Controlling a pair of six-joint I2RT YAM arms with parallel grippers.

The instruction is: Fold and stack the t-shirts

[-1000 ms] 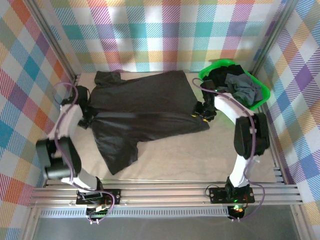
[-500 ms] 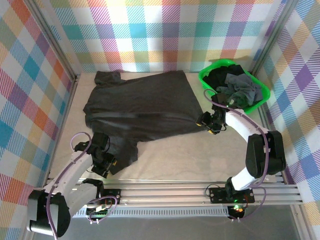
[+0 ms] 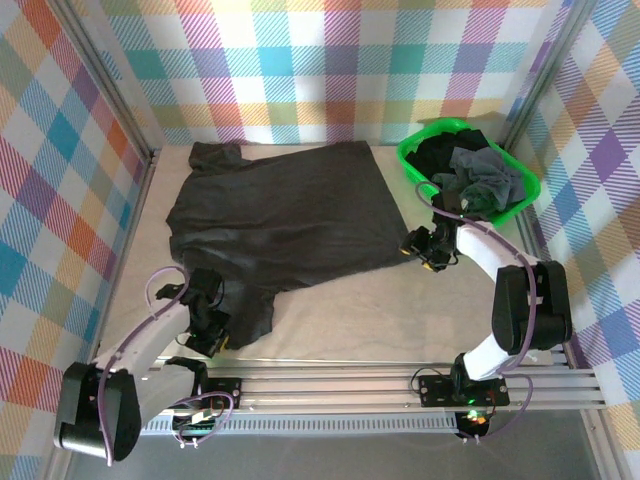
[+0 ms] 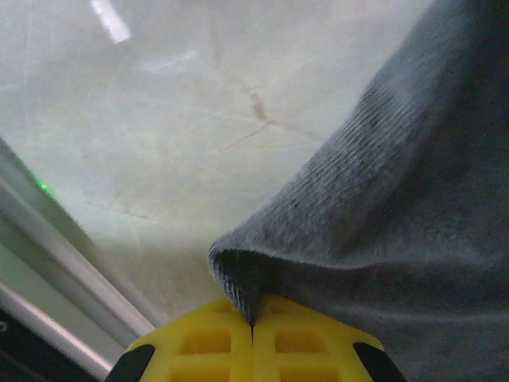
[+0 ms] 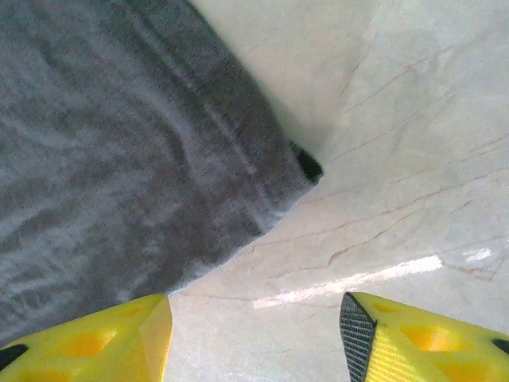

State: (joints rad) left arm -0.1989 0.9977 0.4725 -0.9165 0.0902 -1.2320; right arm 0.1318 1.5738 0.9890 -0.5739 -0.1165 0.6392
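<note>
Cloth from the dark shirt (image 3: 280, 215) is pinched in the left jaws: in the left wrist view the yellow pads (image 4: 207, 342) meet with no gap, clamped on a folded edge of the shirt (image 4: 398, 199), which runs up and away to the right of the jaws. Bare worktop (image 4: 159, 119) lies ahead and to their left, with a metal rail (image 4: 48, 263) close on the left. The right jaws stand apart, holding nothing; their two yellow fingers (image 5: 119, 330) hang above the worktop (image 5: 382, 159), and the shirt's corner (image 5: 306, 163) rests flat ahead of the gap, the cloth spreading off to the left. From above, the shirt lies spread on the worktop (image 3: 350, 310) between the two pairs of jaws. Beyond the right jaws sits a green basket (image 3: 404, 152) with more shirts (image 3: 480, 175) heaped in it.
</note>
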